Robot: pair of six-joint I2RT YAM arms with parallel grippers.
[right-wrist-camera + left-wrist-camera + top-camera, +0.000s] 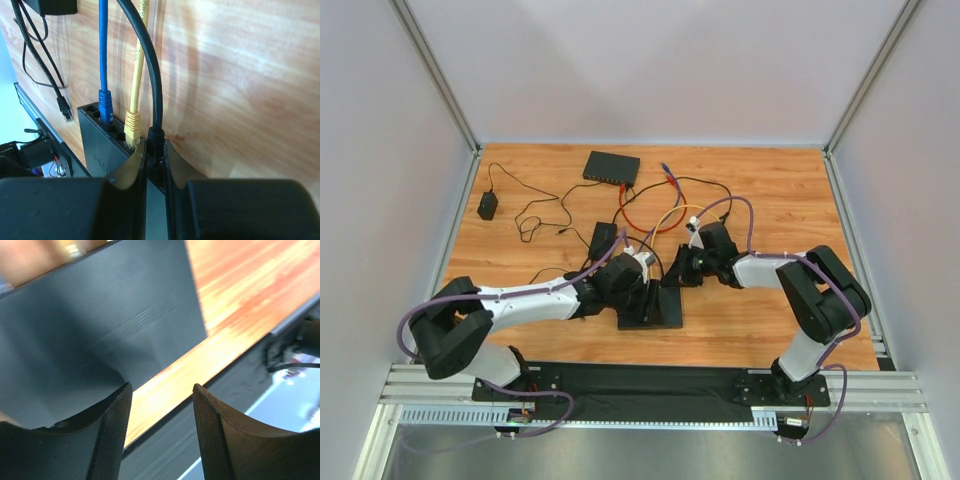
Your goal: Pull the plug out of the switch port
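In the lower centre of the right wrist view, the right fingers are clamped on the black plug, seated in the switch just beside the yellow plug. The left fingers stand apart, holding nothing.

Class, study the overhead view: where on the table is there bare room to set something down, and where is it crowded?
Bare wood: far right, between the cables and right wall; near edge, between the near switch and base rail. Crowded: the centre, with cables, left arm and right arm.
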